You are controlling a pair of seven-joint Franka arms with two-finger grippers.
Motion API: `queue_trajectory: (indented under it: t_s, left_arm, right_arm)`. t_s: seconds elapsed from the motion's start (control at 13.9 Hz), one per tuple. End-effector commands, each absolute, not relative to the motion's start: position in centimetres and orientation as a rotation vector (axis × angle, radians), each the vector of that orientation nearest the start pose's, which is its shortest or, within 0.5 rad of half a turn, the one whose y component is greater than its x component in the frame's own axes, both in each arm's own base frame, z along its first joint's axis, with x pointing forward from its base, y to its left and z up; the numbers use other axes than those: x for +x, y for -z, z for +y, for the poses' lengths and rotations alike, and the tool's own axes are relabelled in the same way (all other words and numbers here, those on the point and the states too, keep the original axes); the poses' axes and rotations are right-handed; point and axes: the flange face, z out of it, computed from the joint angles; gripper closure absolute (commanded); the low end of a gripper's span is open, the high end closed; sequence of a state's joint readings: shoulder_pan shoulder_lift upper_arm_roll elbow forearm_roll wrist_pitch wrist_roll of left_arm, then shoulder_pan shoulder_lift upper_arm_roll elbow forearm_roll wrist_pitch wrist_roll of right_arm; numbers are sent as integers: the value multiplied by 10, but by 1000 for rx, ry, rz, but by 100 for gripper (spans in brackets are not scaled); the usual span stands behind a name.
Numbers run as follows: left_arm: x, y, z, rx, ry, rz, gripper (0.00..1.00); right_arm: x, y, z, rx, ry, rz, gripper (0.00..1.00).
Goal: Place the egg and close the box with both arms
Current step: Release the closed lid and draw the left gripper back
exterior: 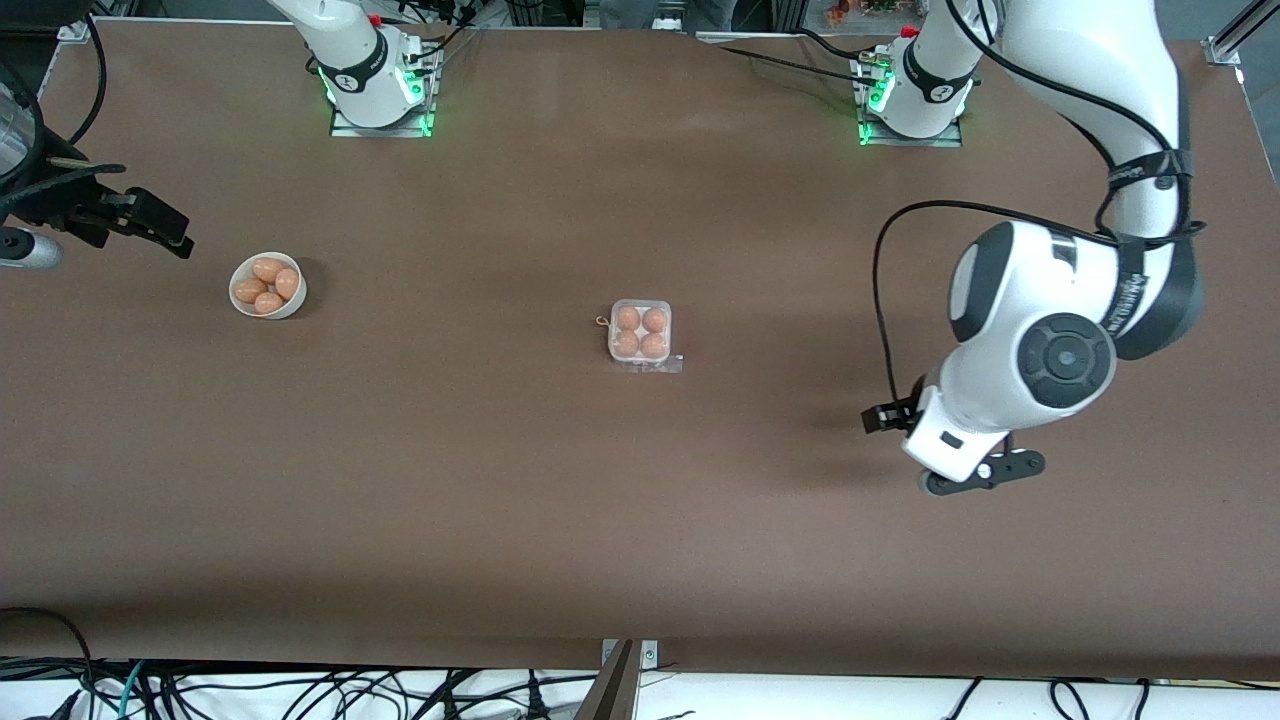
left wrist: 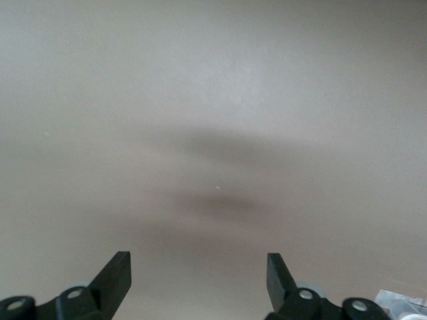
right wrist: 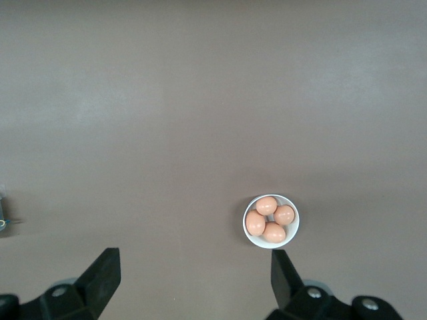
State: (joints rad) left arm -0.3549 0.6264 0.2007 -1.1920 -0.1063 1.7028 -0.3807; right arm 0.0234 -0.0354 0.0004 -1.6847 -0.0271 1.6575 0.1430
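Table (exterior: 500,500) lies bare nearest the front camera. Above the left arm's end of it hangs the left gripper (left wrist: 199,280), over bare brown surface; its two black fingers (left wrist: 115,273) stand wide apart with nothing between them.

Farther up, at mid-table, sits the box (exterior: 640,332), a small square carton with four eggs (exterior: 640,332) filling its cells. Its clear lid looks to be down over them, though whether it is latched I cannot tell. I judge the box light and thin-walled, its plastic slick and springy, so it would slide under a one-sided push and the eggs inside could crack under a hard squeeze. The safer contact would be flat on the lid near its free edge, with the tray steadied at one side wall.

Farther still, toward the right arm's end, stands a white bowl (exterior: 268,286) holding four more eggs. The right gripper (right wrist: 195,277) hangs over the table just beside the bowl, fingers spread wide and empty.
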Motion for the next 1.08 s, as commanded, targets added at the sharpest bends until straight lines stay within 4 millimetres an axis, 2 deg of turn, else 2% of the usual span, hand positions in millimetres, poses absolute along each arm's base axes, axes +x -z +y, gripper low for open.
queue_trajectory:
  t_s: [0.0,0.14,0.29,0.36,0.51,0.65,0.79,0.94,1.01]
  left_arm:
    - [699,-480,-93,-3106,-54,-264,8]
    - [691,-500,-50,-3115,-54,-234,0]
    - [682,-518,-13,-3069,-30,-149,0]
    - [676,-528,0,-3068,-19,-76,0]
    - [663,-544,28,-3077,-2,-37,0]
    - [646,-561,45,-3081,14,-50,0]
    - [629,-564,55,-3088,-3,-67,0]
    - [619,-567,57,-3094,-3,-71,0]
    - [615,-566,49,-3099,-7,-53,0]
  right_arm:
    - [550,-602,8,-3162,18,169,0]
    - [550,-602,8,-3163,15,170,0]
    - [550,-602,8,-3163,15,170,0]
    - [550,-602,8,-3163,15,170,0]
    - [550,-602,8,-3163,15,170,0]
    - [550,-602,8,-3163,15,170,0]
    - [550,-601,8,-3163,13,170,0]
    - [550,-601,8,-3163,13,172,0]
    - [550,-601,8,-3163,13,172,0]
